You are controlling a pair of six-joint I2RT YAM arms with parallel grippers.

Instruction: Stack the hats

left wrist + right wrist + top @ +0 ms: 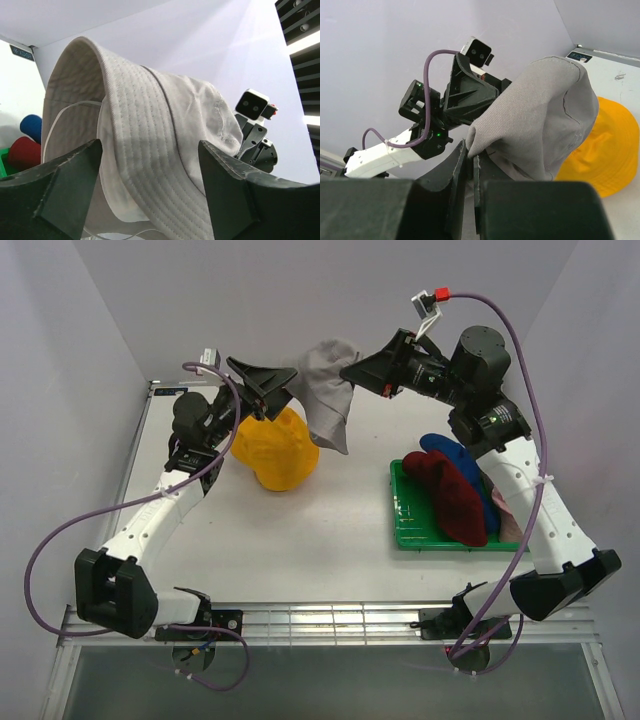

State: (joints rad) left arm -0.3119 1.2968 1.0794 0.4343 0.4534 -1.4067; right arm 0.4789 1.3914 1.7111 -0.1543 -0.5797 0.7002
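A white worktop (340, 550), closed in by pale plain walls, carries the scene. The left arm (150, 525) and the right arm (530, 500) reach in from either side and meet above it.

The right jaws are clamped on the grey hat (325, 400): in the right wrist view the two dark fingers (455, 170) pinch a fold of its fabric, and the rest of the hat (545, 120) bulges up and away beyond them. It hangs in the air, clear of the worktop.

The left jaws stand wide apart. In the left wrist view the grey hat (160, 150) fills the space between them, stitched brim and pale lining toward the camera. Whether either finger (65, 190) touches the cloth I cannot tell — nothing is pinched there.

Below both sets of jaws sits the yellow hat (275, 450) on the worktop, crown up, with the hanging edge of the grey hat just over its right side. From the right wrist it shows beyond the jaws, under the grey fabric (605, 145).

Well away from the jaws, beside the right arm, a green tray (400, 525) holds the dark red hat (455, 495), with the blue hat (455, 455) partly under it on the far side. A strip of the pink hat (508, 508) peeks out at the tray's outer edge — the arm hides most of it.
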